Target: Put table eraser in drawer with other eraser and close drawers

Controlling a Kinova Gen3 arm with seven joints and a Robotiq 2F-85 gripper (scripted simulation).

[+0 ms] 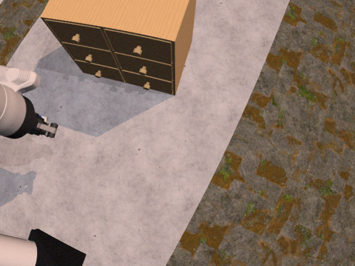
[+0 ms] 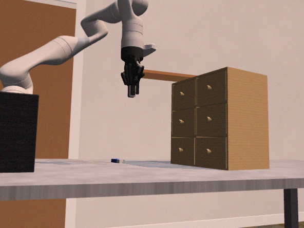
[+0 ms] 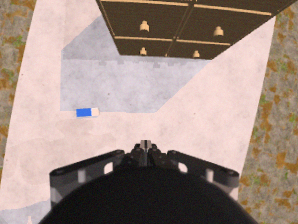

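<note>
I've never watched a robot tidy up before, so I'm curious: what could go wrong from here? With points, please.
The end effector (image 1: 54, 130) (image 2: 133, 95) (image 3: 145, 147) is shut above the table; descending without opening, it might bump the blue-and-white eraser (image 1: 44, 118) (image 2: 117, 160) (image 3: 87, 112).

All six drawer fronts on the chest (image 1: 120, 15) (image 2: 247, 120) (image 3: 172, 46) look closed, hiding the matching eraser, so it might choose the wrong drawer.

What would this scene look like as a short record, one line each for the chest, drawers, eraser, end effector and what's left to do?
chest: light wood, dark front, upright on the table
drawers: six, in two columns of three, all pushed in, one round knob each
chest position: whole chest
eraser: blue and white, lying on the table
end effector: shut, above the table, holding nothing
matching eraser: out of sight
left to do: eraser into the right drawer
</note>
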